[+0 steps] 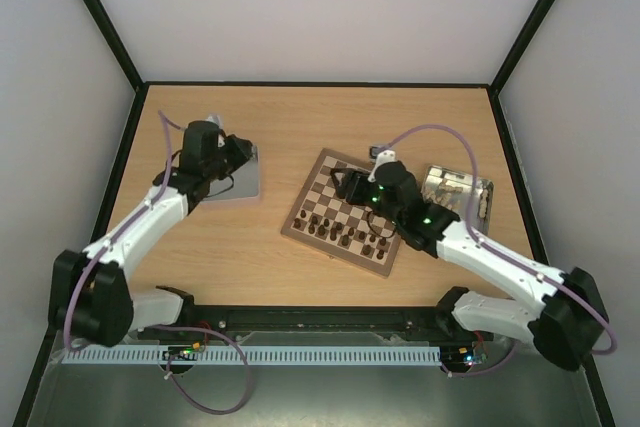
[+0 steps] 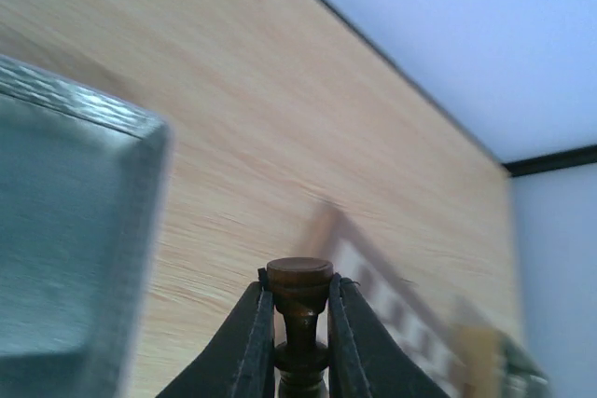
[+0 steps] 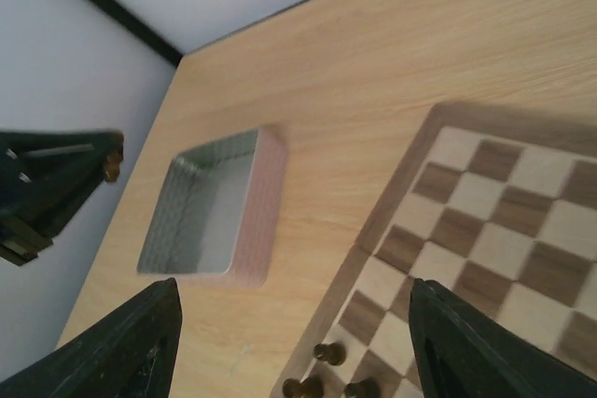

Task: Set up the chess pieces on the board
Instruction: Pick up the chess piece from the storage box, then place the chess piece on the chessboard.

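**Operator:** Where is the piece right now?

**Spotter:** Your left gripper (image 2: 298, 297) is closed almost fully on one dark chess piece (image 2: 298, 273). It pinches the narrow neck just under the piece's broad round end. The piece hangs well off the board (image 1: 322, 179), out to the board's left, above the grey tray (image 1: 248, 185) that sits there. Your right gripper (image 1: 352, 185) is spread wide over the board's far half and holds nothing. The other pieces (image 1: 345, 229) stand along the board's near rows.

**Operator:** How will it handle?

**Spotter:** I'd judge it to be light, hard, rigid turned wood. It looks smooth enough to twist or pop out from between two thin fingers (image 2: 252, 333) if you swing fast. It shouldn't crush, so a firm pinch is safe. The neck is a good place to hold it, because the wider end keeps it from sliding through.

**Operator:** Which way does it point?

**Spotter:** Its long axis runs along your fingers. The round end leads out past the fingertips, roughly toward the board. I cannot tell whether that end is the head or the foot, since the other end is hidden between the fingers. You will probably need to turn it upright over the board before you let go.
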Controlling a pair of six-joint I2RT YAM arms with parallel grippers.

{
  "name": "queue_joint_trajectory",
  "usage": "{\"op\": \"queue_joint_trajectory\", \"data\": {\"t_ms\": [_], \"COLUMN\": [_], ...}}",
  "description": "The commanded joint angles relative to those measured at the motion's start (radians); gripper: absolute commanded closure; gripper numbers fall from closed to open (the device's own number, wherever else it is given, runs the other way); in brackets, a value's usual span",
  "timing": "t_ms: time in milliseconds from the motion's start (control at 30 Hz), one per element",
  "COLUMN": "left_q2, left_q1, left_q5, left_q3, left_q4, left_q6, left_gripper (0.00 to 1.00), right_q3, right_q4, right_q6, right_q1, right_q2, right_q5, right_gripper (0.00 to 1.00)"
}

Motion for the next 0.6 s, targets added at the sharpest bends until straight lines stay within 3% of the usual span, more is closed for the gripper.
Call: {"op": "queue_joint_trajectory", "data": {"t_ms": [0,133,300,567], "left_q2": [-0.124,-0.166,-0.169,-0.155], "left_q1": [-0.081,-0.165,-0.24,-0.303], "left_q5": [0.076,0.095,0.122,0.141], "left_q3": [-0.085,-0.096,-0.117,-0.14], "left_q4": [0.203,0.304,0.407,0.494], "left_q6": [-0.382,-0.632,-0.839,-0.953], "left_gripper": [0.88,0.87,0.87,0.86], "right_q3": [0.104,0.151,0.191,0.196], "right_q4": [0.127,0.207,0.249,0.249], "right_q6": [-0.087,-0.107,-0.16,-0.246], "right_q1": [0.05,0.083,0.101,0.105], "right_q2": [0.102,0.171,0.219,0.217], "right_q5": [-0.146,-0.163,-0.185,-0.101], "right_gripper": [0.33,0.32,0.32,0.4]}}
